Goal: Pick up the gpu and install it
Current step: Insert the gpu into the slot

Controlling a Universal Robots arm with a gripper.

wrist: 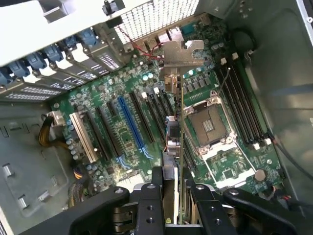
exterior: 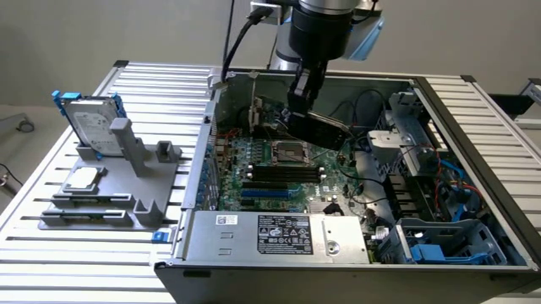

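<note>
The bench [exterior: 85, 266] carries an open case [exterior: 338, 282] with its motherboard [exterior: 279, 158] facing up. The gpu [exterior: 328, 131] hangs in the air inside the case, above the board and near the socket [exterior: 286, 151]. It slants and seems to touch nothing below it. The claw [exterior: 302, 109] is closed part-way, pinching the gpu's two flat faces near its upper edge.

I judge the gpu light and stiff but fragile. It is a thin board that would twist under a sideways load, and its small parts and contact edge should not be pressed. The flat faces are the sound place to grip, as here. The smooth black shroud could slip if the pinch sat off-centre.

The exterior view gives the gpu's broad black face, its slant and its height over the board. The wrist view gives it edge-on, a thin line running from between the fingers [wrist: 152, 203] to the silver bracket [wrist: 183, 55]. There it lies among the black slots, apart from the blue slot [wrist: 131, 122], so sideways alignment can be read.
</note>
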